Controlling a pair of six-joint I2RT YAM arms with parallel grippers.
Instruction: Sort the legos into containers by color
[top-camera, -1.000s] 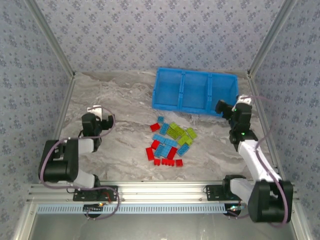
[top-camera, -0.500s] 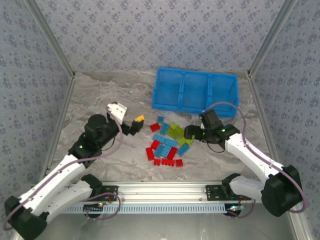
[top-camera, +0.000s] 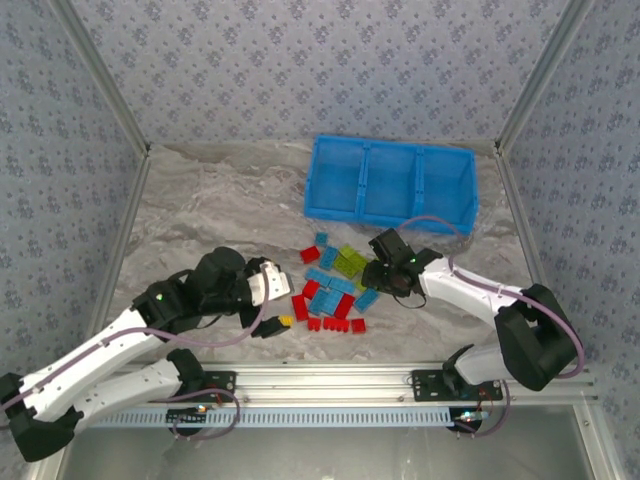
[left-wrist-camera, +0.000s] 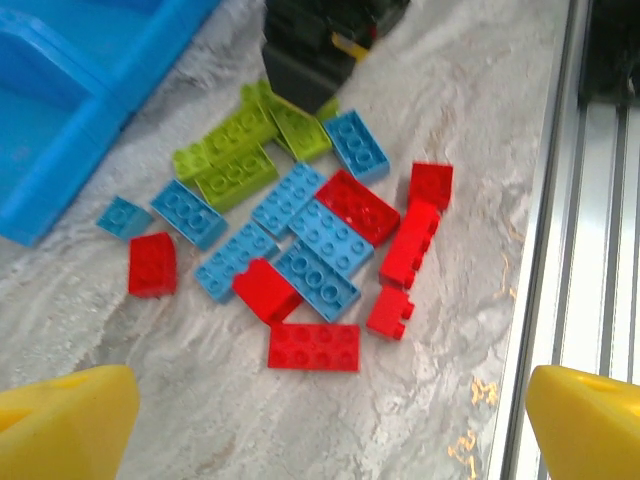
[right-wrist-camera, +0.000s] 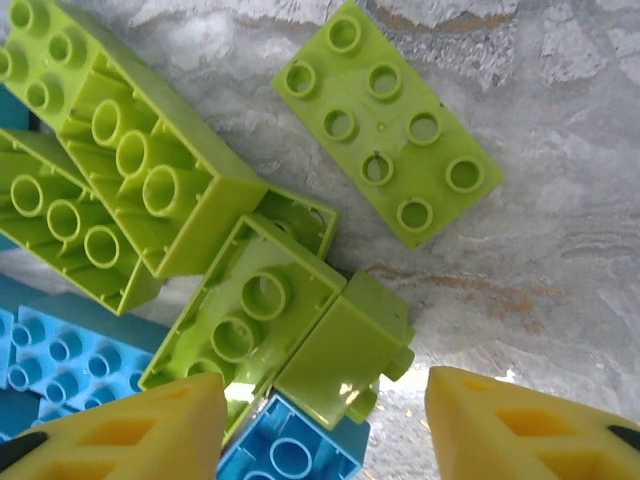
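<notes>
A bright blue three-compartment tray (top-camera: 390, 222) sits at the back of a marbled grey surface (top-camera: 200, 200). Just in front of the tray, not touching it, a loose heap of Lego bricks (top-camera: 333, 288) in red, light blue and yellow-green lies unsorted. From above, no brick can be made out inside the tray, so the sorting looks barely begun.

The right gripper (right-wrist-camera: 320, 400) is lowered onto the right side of the heap, among the yellow-green pieces. Its yellow fingers (right-wrist-camera: 510, 430) are spread. A small yellow-green brick (right-wrist-camera: 345, 345), tipped on its side, lies between them unpinched. The stance suggests it is lining up to grasp this brick.

The left gripper (left-wrist-camera: 325, 430) hangs at the left side of the heap, fingers wide apart and holding nothing. It faces the red bricks (left-wrist-camera: 312, 347), likely so both arms can pick at once.

In the overhead view the right gripper covers the bricks beneath it. The left wrist view cuts the tray off at a corner, and both wrist views crop the fingers to their tips. Several bricks overlap, so an exact count is hard.
</notes>
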